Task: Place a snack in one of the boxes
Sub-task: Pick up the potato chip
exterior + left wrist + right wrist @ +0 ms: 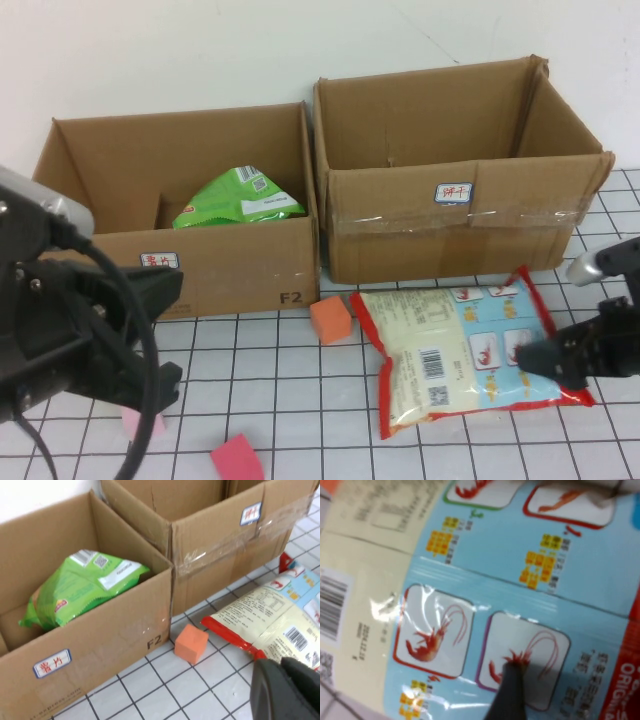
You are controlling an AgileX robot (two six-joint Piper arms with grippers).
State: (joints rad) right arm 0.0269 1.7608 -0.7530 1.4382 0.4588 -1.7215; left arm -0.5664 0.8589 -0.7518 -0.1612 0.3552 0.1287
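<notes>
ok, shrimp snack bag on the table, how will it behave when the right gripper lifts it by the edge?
Probably floppy: the shrimp snack bag lies flat and puffy, so it should sag from the right gripper at its right edge. Likely light for its size, mostly air. The glossy film shows glare in the right wrist view, so it may slip. Left gripper hangs near the left box.
</notes>
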